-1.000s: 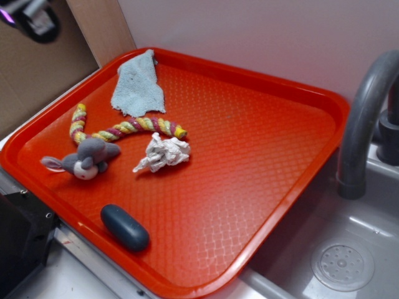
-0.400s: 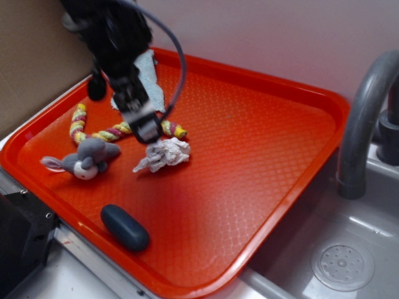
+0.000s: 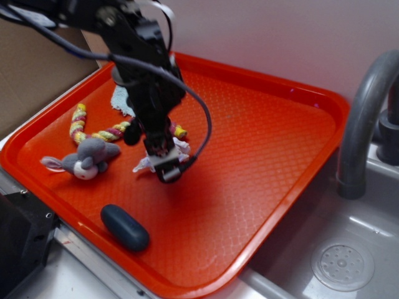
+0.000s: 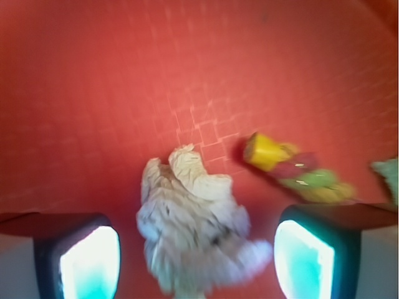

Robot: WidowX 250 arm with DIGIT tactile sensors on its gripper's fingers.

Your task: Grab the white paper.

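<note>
The white paper (image 3: 181,147) is a crumpled wad near the middle left of the red tray (image 3: 268,137). My gripper (image 3: 164,166) hangs right over it and covers most of it in the exterior view. In the wrist view the paper (image 4: 193,230) lies between my two spread fingers (image 4: 87,261), and red tray shows on both sides of it. The gripper (image 4: 196,265) is open, and neither pad touches the wad.
A striped rope toy (image 3: 103,133) lies just behind the paper, its yellow end (image 4: 265,151) close to my right finger. A grey plush mouse (image 3: 87,159) lies to the left and a dark blue oval object (image 3: 124,227) at the front. A pale cloth (image 3: 120,99) lies behind, and a faucet (image 3: 361,124) and sink (image 3: 343,265) stand at right.
The arm has come in from the upper left and moved forward and down, from above the rope toy to right over the paper. The paper has not moved.
</note>
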